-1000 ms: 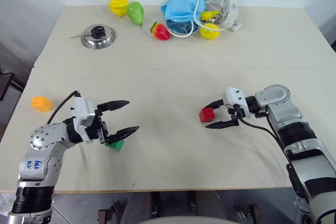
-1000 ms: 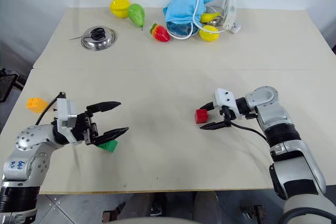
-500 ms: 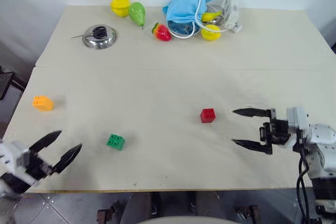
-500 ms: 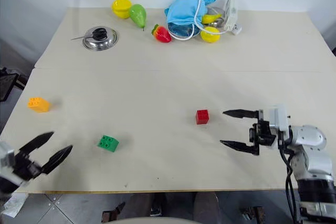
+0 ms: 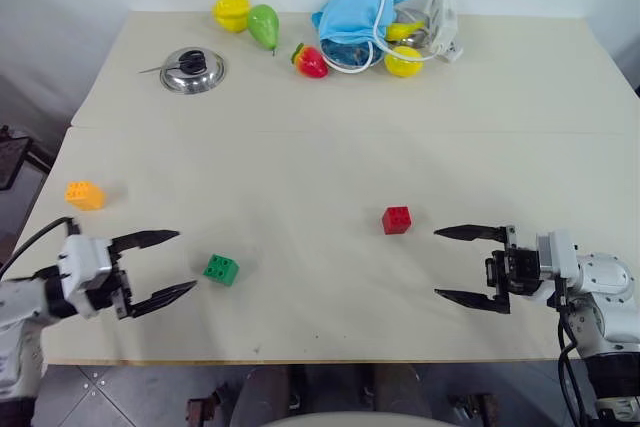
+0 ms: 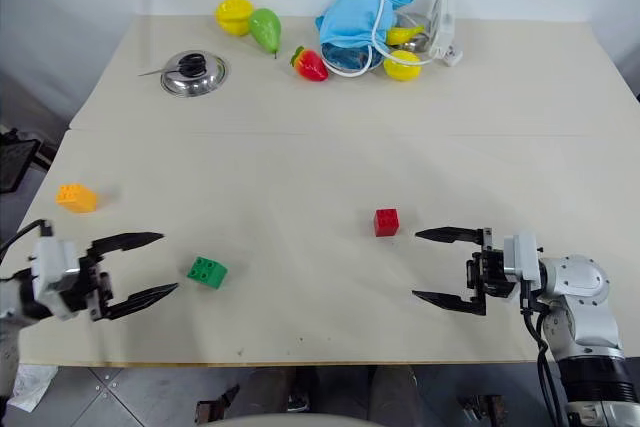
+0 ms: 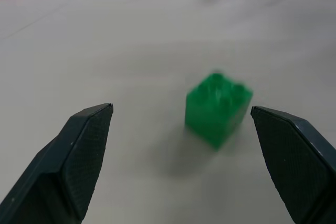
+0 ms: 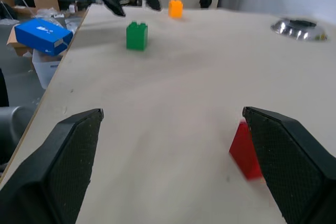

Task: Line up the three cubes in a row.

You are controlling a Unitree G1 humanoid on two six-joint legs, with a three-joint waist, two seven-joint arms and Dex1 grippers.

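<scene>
Lower left, left gripper (image 5: 158, 270) spread beside green cube (image 5: 221, 269); right gripper (image 5: 470, 266) spread, lower right, empty; I judge cubes unaligned.

Bare table (image 5: 300, 177) between cubes; clutter seemingly confined to far edge.

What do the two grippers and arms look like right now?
Each gripper, left and right, has two slim black tapered fingers with textured pads on a white block. The right arm is silver-grey with black cables; a black cable trails from the left.
</scene>
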